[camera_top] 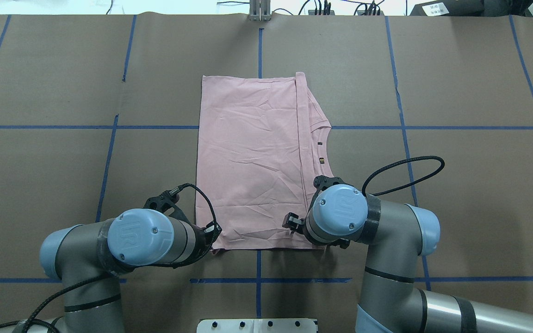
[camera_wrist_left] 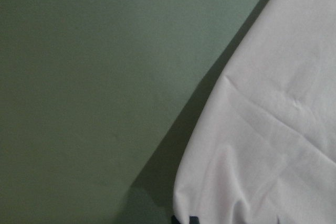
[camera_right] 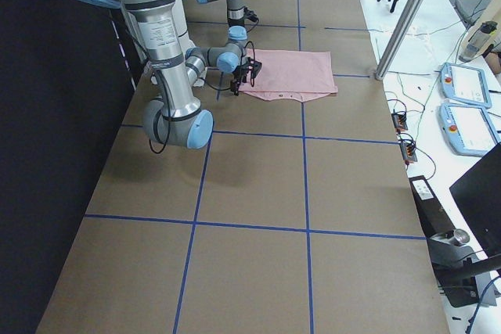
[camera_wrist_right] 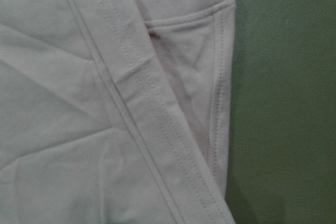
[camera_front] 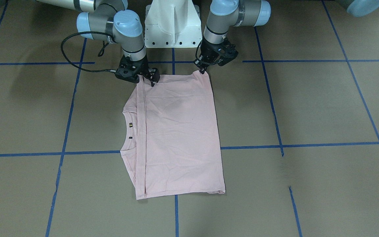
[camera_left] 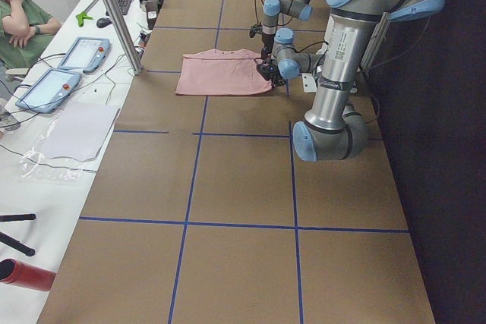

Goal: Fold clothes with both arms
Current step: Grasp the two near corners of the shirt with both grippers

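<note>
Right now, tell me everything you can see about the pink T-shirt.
The pale pink T-shirt lies flat on the brown table, folded into a wrinkled rectangle, with no print showing. A stitched hem edge runs its length beside the ribbed collar, which peeks out on the robot's right with two small dark tags. The left gripper and right gripper are at its two robot-side corners; whether they pinch it is unclear.

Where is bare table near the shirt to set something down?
Bare table lies left and right of the T-shirt and beyond its far edge. Crowded: its near edge, where the left gripper and right gripper sit, with the white pedestal behind.
</note>
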You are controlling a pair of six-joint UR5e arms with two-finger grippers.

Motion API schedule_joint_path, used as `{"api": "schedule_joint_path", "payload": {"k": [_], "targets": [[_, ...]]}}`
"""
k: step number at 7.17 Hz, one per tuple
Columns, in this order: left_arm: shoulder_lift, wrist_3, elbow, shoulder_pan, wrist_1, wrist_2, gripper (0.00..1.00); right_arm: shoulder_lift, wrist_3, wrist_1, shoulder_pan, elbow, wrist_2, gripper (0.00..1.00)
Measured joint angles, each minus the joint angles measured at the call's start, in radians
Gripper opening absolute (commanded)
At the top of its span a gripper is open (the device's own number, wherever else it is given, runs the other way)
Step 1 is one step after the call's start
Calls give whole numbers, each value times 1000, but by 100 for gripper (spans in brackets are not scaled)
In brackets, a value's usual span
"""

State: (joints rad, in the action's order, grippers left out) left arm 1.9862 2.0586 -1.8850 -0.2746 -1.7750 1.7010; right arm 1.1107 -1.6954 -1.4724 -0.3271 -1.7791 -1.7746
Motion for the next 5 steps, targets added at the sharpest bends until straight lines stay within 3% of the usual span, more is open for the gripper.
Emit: {"api": "schedule_joint_path", "payload": {"k": [3,5], "targets": [[0,0,0,0,0,1,0,5,1,-21,-10,-24,-3,100],[0,0,0,0,0,1,0,6,2,-28,-8,-19,0,91]]}}
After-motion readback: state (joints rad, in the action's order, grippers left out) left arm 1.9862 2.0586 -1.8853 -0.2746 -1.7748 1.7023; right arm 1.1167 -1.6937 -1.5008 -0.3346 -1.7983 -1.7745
